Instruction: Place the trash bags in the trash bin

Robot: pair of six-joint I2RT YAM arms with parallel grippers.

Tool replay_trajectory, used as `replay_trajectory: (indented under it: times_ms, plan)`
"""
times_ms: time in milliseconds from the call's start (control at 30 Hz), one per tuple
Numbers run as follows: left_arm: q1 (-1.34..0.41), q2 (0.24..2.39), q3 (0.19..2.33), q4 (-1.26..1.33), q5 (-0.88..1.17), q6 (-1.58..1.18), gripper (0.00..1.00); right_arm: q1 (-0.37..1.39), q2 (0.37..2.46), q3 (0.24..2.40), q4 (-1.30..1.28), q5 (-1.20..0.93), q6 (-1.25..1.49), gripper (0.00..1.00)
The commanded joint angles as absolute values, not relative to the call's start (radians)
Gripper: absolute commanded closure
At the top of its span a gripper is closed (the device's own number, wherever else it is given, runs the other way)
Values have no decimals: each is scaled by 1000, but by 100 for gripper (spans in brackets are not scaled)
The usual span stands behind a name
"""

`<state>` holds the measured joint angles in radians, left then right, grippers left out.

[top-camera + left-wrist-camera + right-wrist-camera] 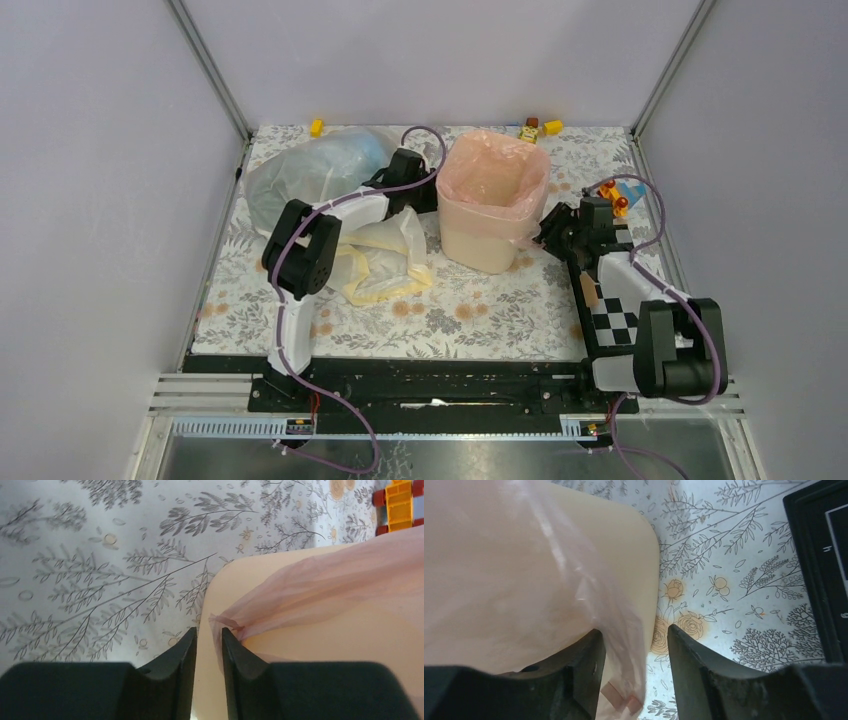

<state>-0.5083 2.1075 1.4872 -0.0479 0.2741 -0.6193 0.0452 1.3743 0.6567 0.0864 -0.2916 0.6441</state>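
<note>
Right pincer [634, 630], left pincer [208, 630] noted parted, nothing clamped; thin pink plastic bag [500, 145] could be snagged on retreat, pulled off cream plastic bin [485, 240].

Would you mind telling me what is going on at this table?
Two robot arms are working a pink bag into the cream bin; it lines the inside and drapes over the rim. The left hand is at the bin's left side, slightly open at the bag's edge. The right hand, on the right side, is open with film hanging between its fingers. A yellow bag and a bluish-clear bag lie on the table.
</note>
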Motion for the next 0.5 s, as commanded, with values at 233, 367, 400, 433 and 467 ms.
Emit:
replay_trajectory:
  times_ms: [233,367,400,433,467]
  plan:
    - [-443,1814,1267,124,179,-684,48,50,1096,809,-193,98,519,15]
    - [-418,1746,1216,134,182,-695,43,51,1038,929,-318,193,465,14]
    - [-414,1733,1209,133,185,-695,42,52,1020,953,-323,182,441,15]
    - [-414,1720,1203,130,184,-695,41,51,998,973,-320,147,398,15]
    - [-413,1699,1193,133,176,-695,41,50,991,1000,-318,93,362,17]
